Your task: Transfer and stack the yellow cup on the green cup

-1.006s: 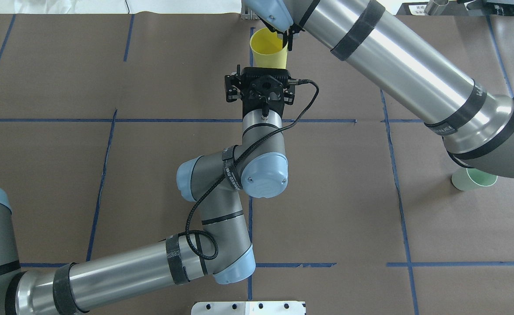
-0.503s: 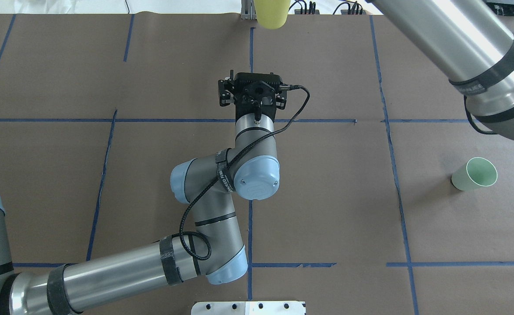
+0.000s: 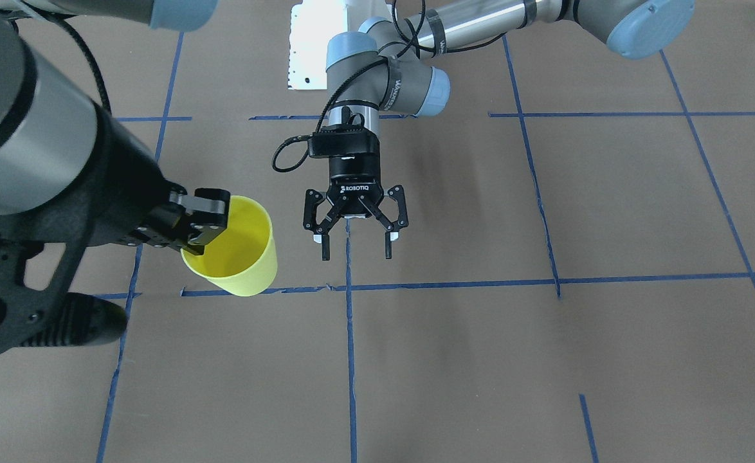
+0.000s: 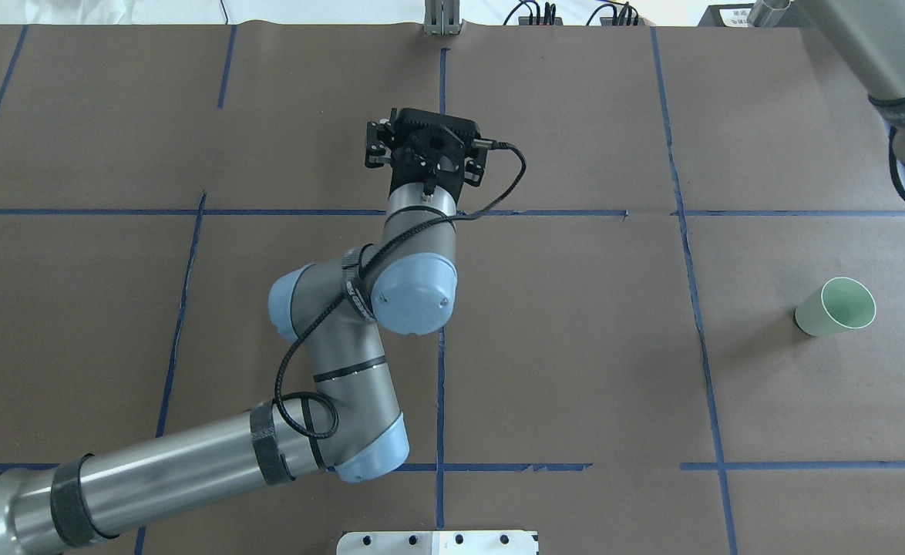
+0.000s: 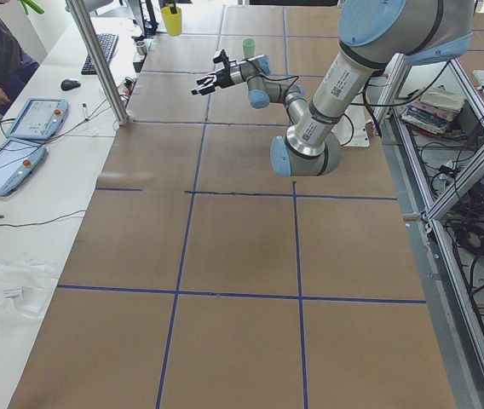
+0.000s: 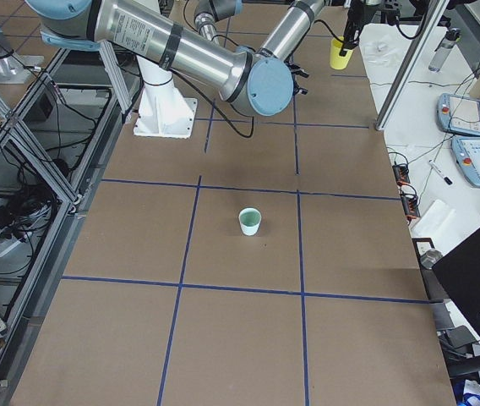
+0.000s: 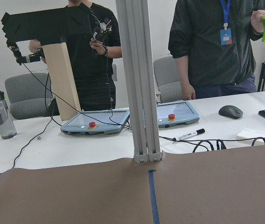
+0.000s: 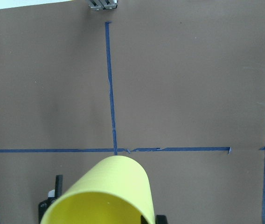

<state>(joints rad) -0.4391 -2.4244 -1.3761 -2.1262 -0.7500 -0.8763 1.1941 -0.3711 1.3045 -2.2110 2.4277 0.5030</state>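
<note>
My right gripper [image 3: 201, 220] is shut on the rim of the yellow cup [image 3: 236, 251] and holds it tilted above the table. The cup also shows in the right wrist view [image 8: 105, 191] and far off in the exterior right view [image 6: 339, 53]. It is out of the overhead view. My left gripper [image 3: 355, 247] is open and empty, to the right of the cup in the front-facing view, and apart from it. The green cup [image 4: 836, 307] stands upright on the table at the right side, alone, and shows in the exterior right view [image 6: 250, 222].
An aluminium post [image 4: 441, 19] stands at the table's far edge, with operators [image 7: 216, 42] and tablets [image 7: 95, 122] behind it. A white base plate [image 4: 437, 542] lies at the near edge. Blue tape lines [image 4: 441, 401] grid the brown table cover.
The right arm has carried the yellow cup up and away, out of the overhead view. The left gripper has drawn off a little to the left, empty. The green cup is now uncovered.
</note>
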